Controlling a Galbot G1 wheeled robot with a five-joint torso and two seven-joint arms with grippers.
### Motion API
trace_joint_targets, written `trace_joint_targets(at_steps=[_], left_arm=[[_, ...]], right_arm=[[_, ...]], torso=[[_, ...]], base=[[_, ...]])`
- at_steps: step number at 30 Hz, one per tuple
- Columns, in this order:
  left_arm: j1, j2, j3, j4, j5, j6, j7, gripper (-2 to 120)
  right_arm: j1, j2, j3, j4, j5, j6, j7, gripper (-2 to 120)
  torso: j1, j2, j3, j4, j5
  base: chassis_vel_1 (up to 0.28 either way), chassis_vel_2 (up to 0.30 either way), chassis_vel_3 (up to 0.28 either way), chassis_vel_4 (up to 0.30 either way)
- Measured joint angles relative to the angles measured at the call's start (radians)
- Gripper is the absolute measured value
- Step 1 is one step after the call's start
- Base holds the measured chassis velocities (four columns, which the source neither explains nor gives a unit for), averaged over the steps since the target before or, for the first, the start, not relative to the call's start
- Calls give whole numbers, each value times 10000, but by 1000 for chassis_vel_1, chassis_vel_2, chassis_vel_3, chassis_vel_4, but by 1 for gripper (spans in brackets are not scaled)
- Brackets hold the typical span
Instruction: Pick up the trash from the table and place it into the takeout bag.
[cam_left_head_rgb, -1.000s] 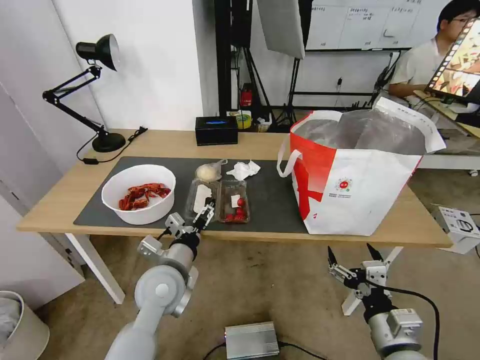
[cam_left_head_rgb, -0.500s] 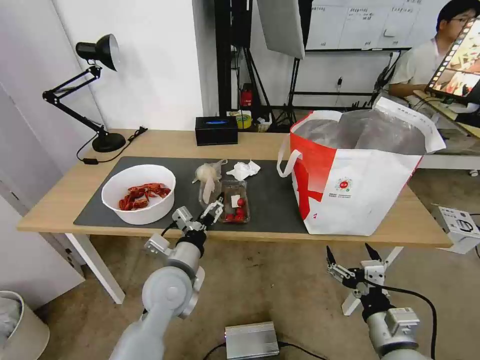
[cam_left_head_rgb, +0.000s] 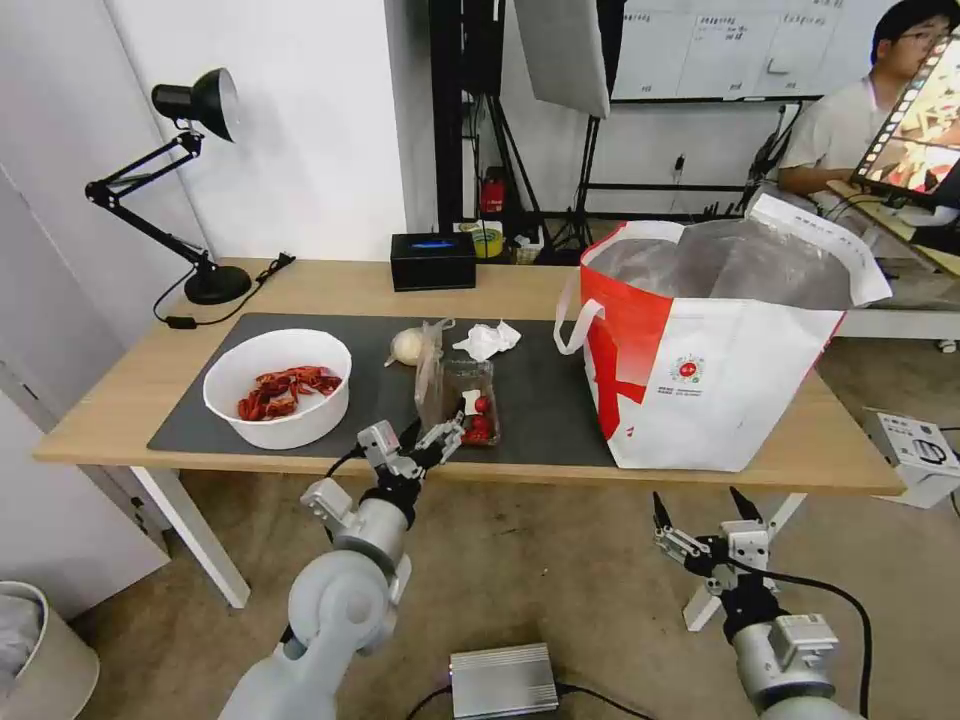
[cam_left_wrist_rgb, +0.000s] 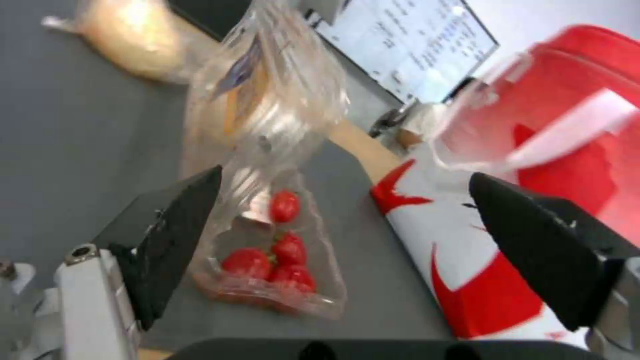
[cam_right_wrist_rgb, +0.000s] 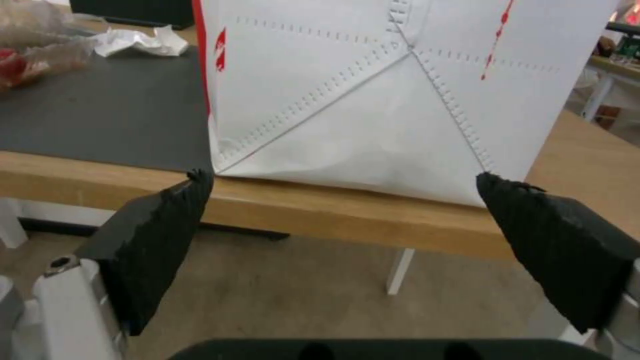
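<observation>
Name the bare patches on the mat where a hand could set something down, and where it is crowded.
Free: mat between clamshell box and takeout bag; the strip behind the bowl. Crowded: mid-mat, where box, knotted bag and tissue cluster near the left gripper.

My left wrist view is blurring the clamshell box (cam_left_wrist_rgb: 267, 210) and the knotted bag (cam_left_wrist_rgb: 133, 37) — the bag is running off the frame's edge. The takeout bag (cam_right_wrist_rgb: 373, 95) is overflowing my right wrist view, its top cut off. My left gripper (cam_left_head_rgb: 428, 438) is covering the box's near edge — contact unclear.
</observation>
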Motion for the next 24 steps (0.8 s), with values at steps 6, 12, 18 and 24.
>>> trace_joint_targets(at_steps=[6, 12, 18, 24], left_arm=[[-72, -12, 168, 174, 495, -60, 623, 100], [-113, -44, 247, 394, 1383, -126, 953, 100], [-305, 121, 56, 757, 3087, -314, 1270, 90], [-359, 299, -91, 945, 3962, -491, 1570, 74]], right_arm=[[-41, 20, 64, -28, 17, 59, -11, 100], [-81, 80, 93, -50, 20, 132, -18, 100], [-76, 158, -21, -30, 157, 161, -95, 100], [33, 123, -182, 10, 319, 292, -438, 100]], torso=[[0, 0, 0, 0, 0], [0, 1, 0, 0, 0], [0, 1, 0, 0, -2], [0, 1, 0, 0, -2]], base=[[0, 0, 0, 0], [0, 0, 0, 0], [0, 0, 0, 0], [0, 0, 0, 0]])
